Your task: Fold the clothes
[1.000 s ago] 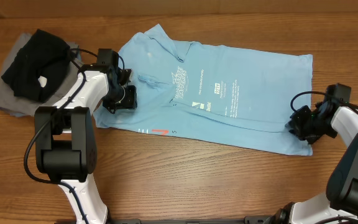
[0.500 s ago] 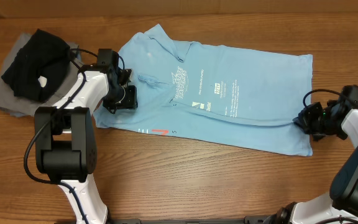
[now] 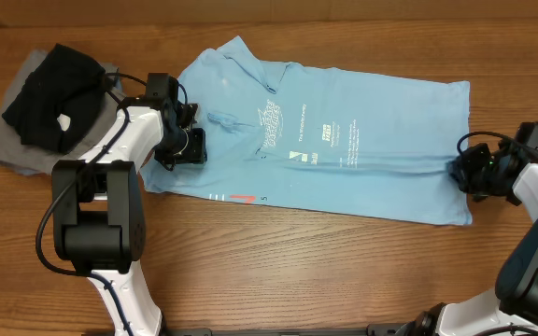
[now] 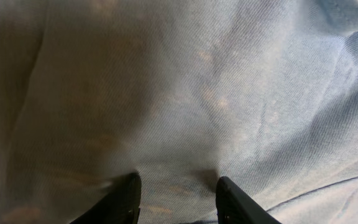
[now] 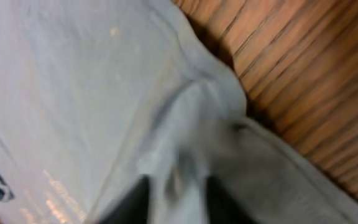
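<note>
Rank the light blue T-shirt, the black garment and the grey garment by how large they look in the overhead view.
1. light blue T-shirt, by far the largest
2. black garment
3. grey garment, smallest as seen. Only its edges show under the black one, so its true size is unsure.

Wooden table (image 3: 297,275) (grain running left to right).

The right pincer (image 5: 176,202) shows only as a dark blur in its wrist view, so I can't tell whether the light blue cloth T-shirt (image 5: 73,93) bunched between its fingers (image 5: 134,202) is gripped. The left pincer (image 4: 179,183) has its fingers cut off by the lower edge; no print shows on the cloth ahead of it.
</note>
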{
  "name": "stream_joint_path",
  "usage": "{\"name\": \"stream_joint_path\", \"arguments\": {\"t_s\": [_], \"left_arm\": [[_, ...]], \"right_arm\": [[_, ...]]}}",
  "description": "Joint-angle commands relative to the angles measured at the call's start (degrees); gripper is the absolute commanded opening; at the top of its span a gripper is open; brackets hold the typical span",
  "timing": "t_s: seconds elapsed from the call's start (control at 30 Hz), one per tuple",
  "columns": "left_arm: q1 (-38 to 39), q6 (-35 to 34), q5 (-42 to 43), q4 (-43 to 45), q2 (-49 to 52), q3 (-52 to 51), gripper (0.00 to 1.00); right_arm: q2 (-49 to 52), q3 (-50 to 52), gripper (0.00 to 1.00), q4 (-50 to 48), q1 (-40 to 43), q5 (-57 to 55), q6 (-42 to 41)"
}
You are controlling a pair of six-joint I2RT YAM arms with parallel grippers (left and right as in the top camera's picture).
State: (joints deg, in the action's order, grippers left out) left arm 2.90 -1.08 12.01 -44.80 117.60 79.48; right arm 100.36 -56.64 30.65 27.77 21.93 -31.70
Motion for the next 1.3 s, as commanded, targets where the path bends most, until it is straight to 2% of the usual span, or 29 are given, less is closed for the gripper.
{"name": "stream_joint_path", "arguments": {"t_s": [0.0,0.07,0.23,0.43,0.5,0.57,0.73,0.9,1.17,1.2,1.27], "left_arm": [[0.13,0.87,-0.57,0.13,2.10,-2.08,0.44],[0.13,0.87,-0.59,0.07,2.10,-2.08,0.45],[0.11,0.94,-0.61,-0.22,2.10,-2.08,0.47],[0.11,0.90,-0.57,-0.39,2.10,-2.08,0.44],[0.11,0.90,-0.42,-0.87,2.08,-2.05,0.45],[0.07,0.92,-0.66,-1.51,2.05,-2.01,0.49],[-0.72,0.87,-1.81,-1.84,2.05,-2.01,0.52],[-1.55,0.63,-3.43,-1.84,2.08,-2.01,0.53],[-1.90,-1.27,-3.48,-1.31,2.08,-2.01,0.53],[-1.90,-1.27,-3.52,-1.25,2.08,-2.01,0.54],[-1.90,-1.27,-3.65,-1.14,2.08,-2.01,0.54]], "right_arm": [[-0.04,-1.51,0.52,0.52,0.28,-3.96,0.20],[-0.07,-1.53,0.51,2.38,0.85,-3.39,1.90],[-2.69,-1.57,0.44,6.93,1.09,4.31,12.37],[-10.32,-1.57,0.43,12.04,-1.90,8.46,14.16],[-11.67,-1.57,0.52,15.17,-2.49,6.47,13.16],[-11.78,-1.55,0.58,18.58,-2.29,1.18,10.60],[-11.47,-0.79,0.57,23.78,1.92,-12.76,8.79],[-11.10,2.84,0.53,22.80,6.08,-11.65,8.81],[-10.71,10.88,0.52,13.84,5.84,-6.82,9.38],[-10.71,11.30,0.51,13.16,5.84,-6.82,9.38],[-10.71,12.07,0.43,12.24,5.84,-6.86,9.38]]}}
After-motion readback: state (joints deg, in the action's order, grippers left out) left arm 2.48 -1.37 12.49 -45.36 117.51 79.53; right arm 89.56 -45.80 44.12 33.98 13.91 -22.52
